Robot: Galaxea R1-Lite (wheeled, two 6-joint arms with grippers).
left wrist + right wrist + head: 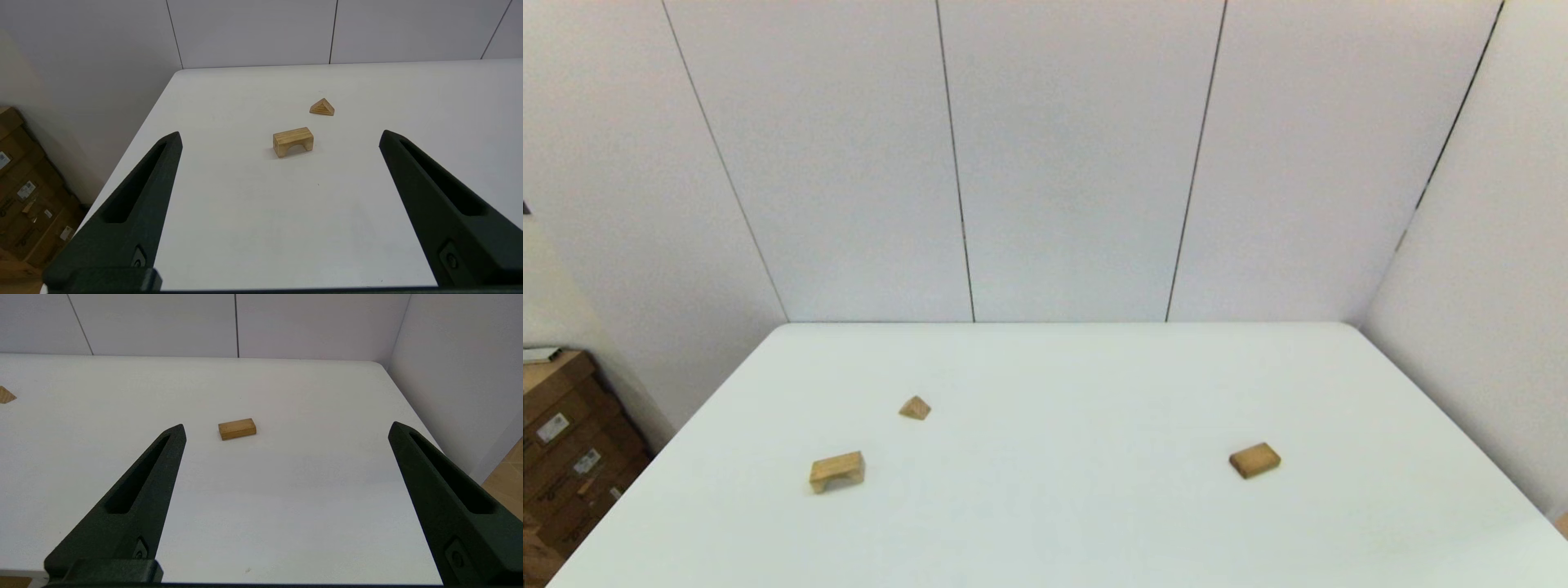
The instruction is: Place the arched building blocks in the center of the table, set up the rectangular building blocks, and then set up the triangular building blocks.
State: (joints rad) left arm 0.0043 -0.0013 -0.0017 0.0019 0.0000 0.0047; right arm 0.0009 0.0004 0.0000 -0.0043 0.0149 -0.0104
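so, stage: nothing was moved yet
arch block: near counter left edge
slab: near right edge
left gripper fingers: wide apart, empty
right gripper fingers: wide apart, empty

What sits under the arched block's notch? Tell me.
Under the arched block, the notch shows only bare white table; nothing sits inside. Its far side is hidden.
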